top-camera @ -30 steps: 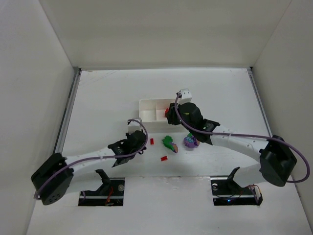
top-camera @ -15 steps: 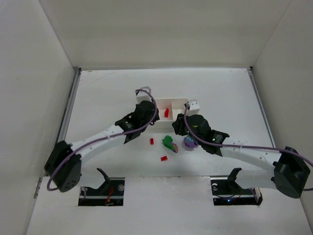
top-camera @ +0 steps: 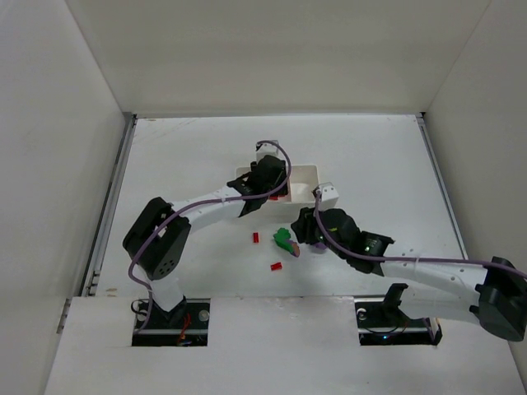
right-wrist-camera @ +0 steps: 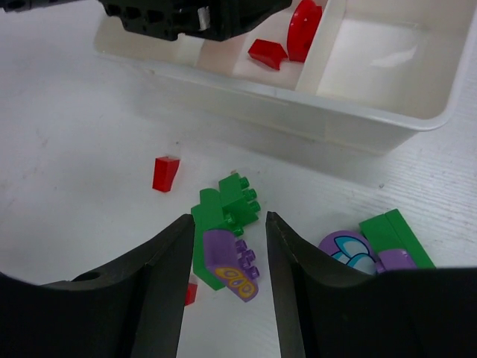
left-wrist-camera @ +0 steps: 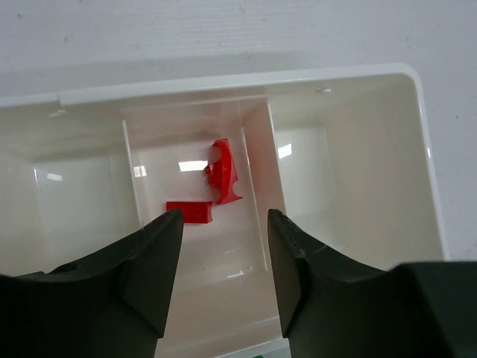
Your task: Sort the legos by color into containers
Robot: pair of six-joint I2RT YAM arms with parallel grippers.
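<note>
The white tray has three containers side by side. Its middle one holds two red legos, a flat brick and a curved piece. My left gripper hovers open and empty above that compartment, also seen from above. My right gripper is open, its jaws well above a joined green and purple lego lying on the table. A purple round piece with a green brick lies just to the right. Loose red bricks lie to the left.
The tray's left and right compartments look empty. In the right wrist view the left gripper's black body hangs over the tray's far side. White walls enclose the table on three sides.
My left arm has swung from the table to above the tray and its jaws have opened. My right gripper has drawn back from the tray to the green and purple piece.
</note>
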